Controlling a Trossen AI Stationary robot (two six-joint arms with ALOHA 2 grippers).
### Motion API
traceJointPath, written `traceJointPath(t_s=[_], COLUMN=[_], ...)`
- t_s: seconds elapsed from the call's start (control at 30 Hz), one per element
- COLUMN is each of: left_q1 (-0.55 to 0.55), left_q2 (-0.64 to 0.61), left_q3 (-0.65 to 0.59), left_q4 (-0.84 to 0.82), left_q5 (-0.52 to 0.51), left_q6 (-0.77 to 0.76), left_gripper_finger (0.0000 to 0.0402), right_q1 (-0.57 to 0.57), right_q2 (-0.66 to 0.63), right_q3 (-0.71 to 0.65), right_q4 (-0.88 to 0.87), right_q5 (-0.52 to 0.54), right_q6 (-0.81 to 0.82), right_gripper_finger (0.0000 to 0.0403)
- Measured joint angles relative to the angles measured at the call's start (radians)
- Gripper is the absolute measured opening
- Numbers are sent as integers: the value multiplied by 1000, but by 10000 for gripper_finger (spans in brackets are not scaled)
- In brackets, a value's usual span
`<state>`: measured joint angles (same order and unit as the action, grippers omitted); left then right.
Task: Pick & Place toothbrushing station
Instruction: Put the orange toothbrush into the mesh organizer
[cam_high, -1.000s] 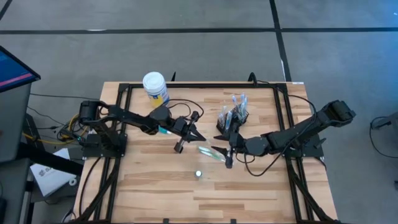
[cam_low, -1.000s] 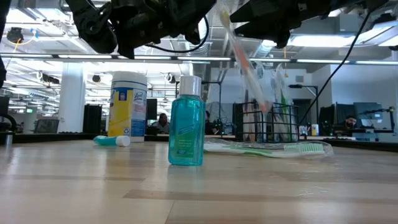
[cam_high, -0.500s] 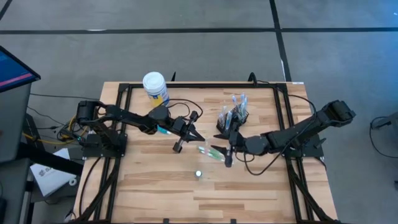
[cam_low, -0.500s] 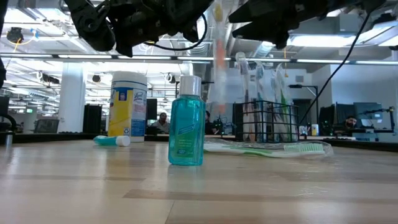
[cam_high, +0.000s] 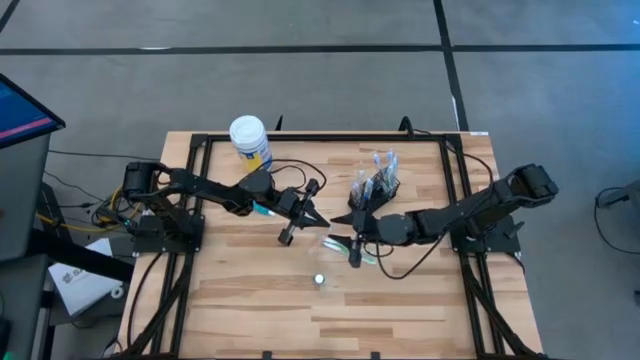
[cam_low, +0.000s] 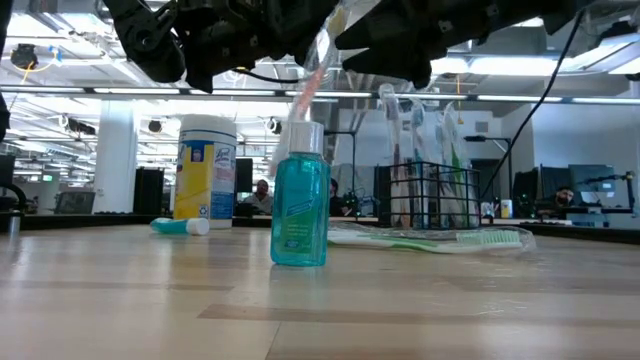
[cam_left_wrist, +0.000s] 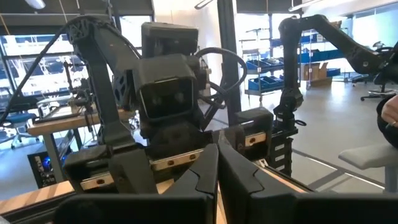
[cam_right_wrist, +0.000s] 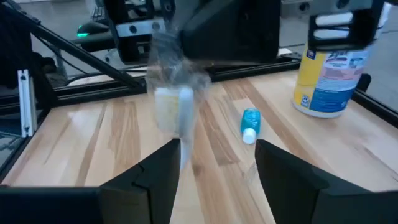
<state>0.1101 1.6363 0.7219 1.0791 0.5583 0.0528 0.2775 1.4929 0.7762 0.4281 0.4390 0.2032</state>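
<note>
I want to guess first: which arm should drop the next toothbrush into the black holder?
Right: the right gripper is part open and empty near the holder; the left gripper is shut on a toothbrush, farther off.

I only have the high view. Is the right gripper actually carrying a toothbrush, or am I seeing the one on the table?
Observer: It is not carrying one. In the low view a packaged toothbrush hangs tilted from the left gripper, well off the table.
Operator: And the green one?
Observer: The green toothbrush lies flat on the wood in front of the mesh holder, where other brushes stand upright.
Operator: Does the left gripper have anything?
Observer: Yes, the packaged toothbrush. Its wrist view shows the left gripper shut.
</note>
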Motion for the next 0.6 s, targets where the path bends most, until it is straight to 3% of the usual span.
traceJointPath(t_s=[0.6], left_q1=[0], left_q2=[0], left_q3=[0], left_q4=[1], left_q5=[0], left_q6=[6], left_gripper_finger=[0], right_q1=[6], right_q2=[0], right_q3=[12], right_q4=[-25], right_q5=[-23], right_q6=[6], right_gripper_finger=[198])
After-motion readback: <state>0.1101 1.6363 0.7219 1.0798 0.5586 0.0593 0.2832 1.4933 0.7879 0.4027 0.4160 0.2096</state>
